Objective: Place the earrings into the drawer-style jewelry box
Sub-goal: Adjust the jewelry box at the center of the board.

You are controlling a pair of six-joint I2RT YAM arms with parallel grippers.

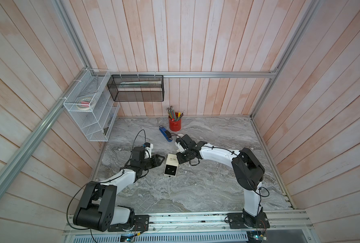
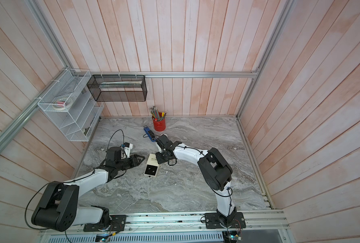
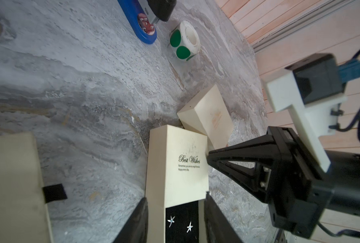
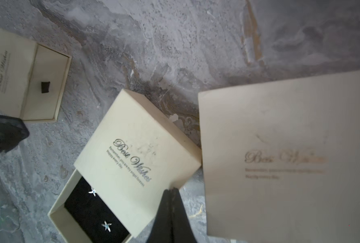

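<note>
Grey marble-patterned tabletop (image 1: 196,189), enclosed by pale plank walls (image 1: 196,42), forms the work area.

The right gripper (image 4: 170,194) has its fingers pressed together with nothing between them. Its tip sits at the edge of the cream sleeve (image 4: 132,143) of the jewelry box. In the left wrist view the tip meets the sleeve's side edge beside the "Best Wishes" print.

The left gripper (image 1: 161,158) has its fingers (image 3: 137,221) apart and holds nothing. In both top views it lies just beside the sleeve, on the robot's left. In its wrist view the two fingers frame the box, one along each side. Contact with the box cannot be confirmed.

The drawer (image 4: 62,197) stands partly out of the sleeve, toward the robot base. A black pad (image 4: 84,208) lines it. Both star-shaped earrings (image 4: 106,226) lie on this pad, apart from each other.

A second cream box (image 3: 206,117) lies just beside the sleeve's far corner. A third cream box (image 4: 42,84), with a black tab, lies apart on the left gripper's side. Farther back are a roll of green dot stickers (image 3: 184,42), a blue stapler (image 1: 163,132) and a red pen cup (image 1: 174,125) near the back wall.
</note>
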